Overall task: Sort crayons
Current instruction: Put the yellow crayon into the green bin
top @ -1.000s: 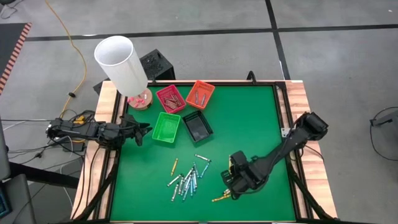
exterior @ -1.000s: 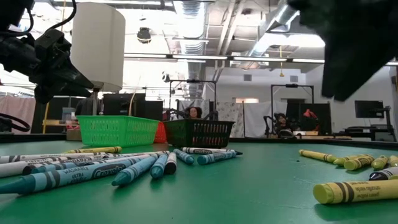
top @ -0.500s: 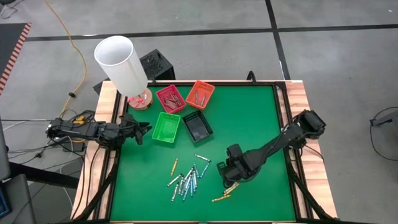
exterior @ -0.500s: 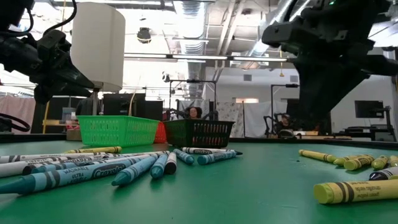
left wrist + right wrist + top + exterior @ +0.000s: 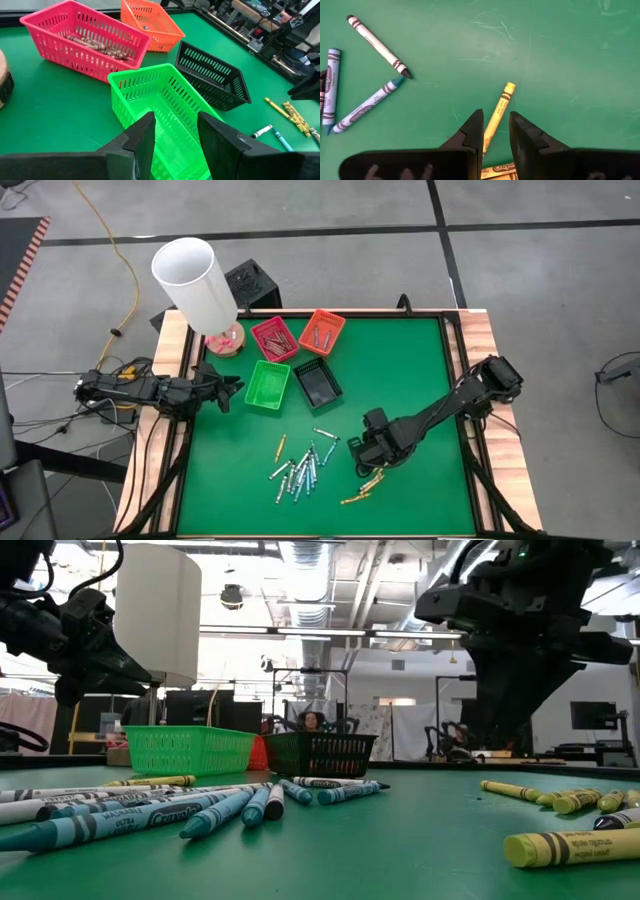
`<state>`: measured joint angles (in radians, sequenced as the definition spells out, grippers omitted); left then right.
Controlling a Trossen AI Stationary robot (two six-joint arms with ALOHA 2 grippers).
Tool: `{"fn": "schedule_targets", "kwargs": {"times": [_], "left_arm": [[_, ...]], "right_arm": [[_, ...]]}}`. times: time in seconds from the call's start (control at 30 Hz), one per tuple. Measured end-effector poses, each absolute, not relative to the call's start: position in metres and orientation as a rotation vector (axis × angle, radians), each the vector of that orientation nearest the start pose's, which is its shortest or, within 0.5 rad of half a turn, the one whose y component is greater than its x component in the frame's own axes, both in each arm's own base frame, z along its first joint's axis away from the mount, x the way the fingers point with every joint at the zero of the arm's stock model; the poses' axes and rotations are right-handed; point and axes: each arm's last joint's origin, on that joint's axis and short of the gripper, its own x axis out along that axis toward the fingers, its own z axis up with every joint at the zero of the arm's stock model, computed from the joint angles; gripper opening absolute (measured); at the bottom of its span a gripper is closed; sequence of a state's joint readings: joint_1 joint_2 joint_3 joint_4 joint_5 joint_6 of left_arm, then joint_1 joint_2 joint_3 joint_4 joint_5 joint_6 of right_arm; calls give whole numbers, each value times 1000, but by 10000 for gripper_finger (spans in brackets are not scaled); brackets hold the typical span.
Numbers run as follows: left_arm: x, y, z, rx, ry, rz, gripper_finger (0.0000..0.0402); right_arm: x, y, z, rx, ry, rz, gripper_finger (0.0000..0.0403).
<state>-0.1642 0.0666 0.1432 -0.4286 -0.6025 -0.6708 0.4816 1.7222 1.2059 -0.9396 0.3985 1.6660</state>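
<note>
Loose crayons lie flat on the green table: a heap of light blue and white ones (image 5: 300, 470) near the front middle, and a few yellow ones (image 5: 366, 484) to its right. My right gripper (image 5: 365, 462) hangs over the yellow ones, open by a narrow gap and pointing steeply down. In the right wrist view one yellow crayon (image 5: 506, 92) lies on the mat beyond the gap between the fingers (image 5: 496, 115), untouched. My left gripper (image 5: 232, 388) waits open at the table's left edge, facing the green tray (image 5: 165, 105).
Red (image 5: 274, 338), orange (image 5: 321, 331), green (image 5: 267, 384) and black (image 5: 318, 383) trays stand at the far left; the red and orange ones hold crayons. A white cylinder (image 5: 193, 280) rises at the far left corner. Bare mat lies right of my right arm.
My right gripper has gone toward the table's left edge and a little toward the far edge, sinking slightly, and now hangs nearer the blue heap, just beyond the yellow crayons. Its gap has stayed the same. The crayons have not moved.
</note>
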Motion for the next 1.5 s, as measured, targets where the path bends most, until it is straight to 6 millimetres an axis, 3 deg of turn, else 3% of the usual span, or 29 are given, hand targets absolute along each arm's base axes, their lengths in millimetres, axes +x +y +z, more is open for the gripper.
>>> {"fn": "schedule_targets", "kwargs": {"times": [0.3,1.0,1.3,1.5], "left_arm": [[84,3,168,-522,170,524,137],[84,3,168,-528,168,524,137],[84,3,168,-529,168,523,137],[84,3,168,-537,166,525,137]], "right_arm": [[279,133,184,819,948,-938,87],[280,134,183,820,931,-929,87],[292,142,152,810,990,-935,87],[294,146,144,809,1011,-931,86]]}}
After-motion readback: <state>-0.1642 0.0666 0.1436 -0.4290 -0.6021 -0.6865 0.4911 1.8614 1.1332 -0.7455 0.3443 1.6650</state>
